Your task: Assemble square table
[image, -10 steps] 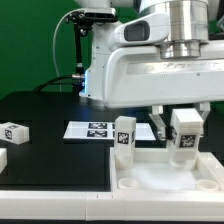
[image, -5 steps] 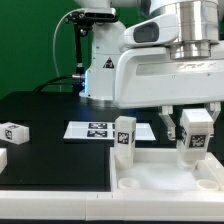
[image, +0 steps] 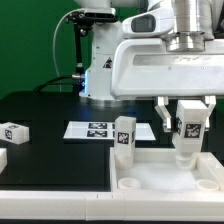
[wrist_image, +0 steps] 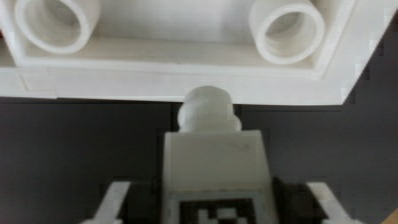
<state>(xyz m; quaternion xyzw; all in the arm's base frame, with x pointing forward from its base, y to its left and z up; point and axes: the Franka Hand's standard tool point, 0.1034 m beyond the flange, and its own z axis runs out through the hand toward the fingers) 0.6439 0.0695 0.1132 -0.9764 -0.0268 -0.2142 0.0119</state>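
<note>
The square table's white top (image: 160, 178) lies at the front on the exterior view's right, rim up. One tagged white leg (image: 124, 137) stands upright at its far corner. My gripper (image: 187, 130) is shut on a second tagged leg (image: 188, 135) and holds it upright above the top's near side. In the wrist view this leg (wrist_image: 217, 160) sits between my fingers (wrist_image: 118, 200), and its rounded tip (wrist_image: 208, 102) points at the top's rim (wrist_image: 178, 85). Beyond the rim are two round holes (wrist_image: 292, 35). The gripper (wrist_image: 217, 205) has a finger against each side of the leg.
The marker board (image: 97, 130) lies flat on the black table behind the top. Two loose tagged legs (image: 13, 132) (image: 2, 157) lie at the exterior view's left. The robot's white base (image: 100, 70) stands at the back.
My gripper has shifted slightly with the leg toward the exterior view's right. The standing leg and the top have not moved.
</note>
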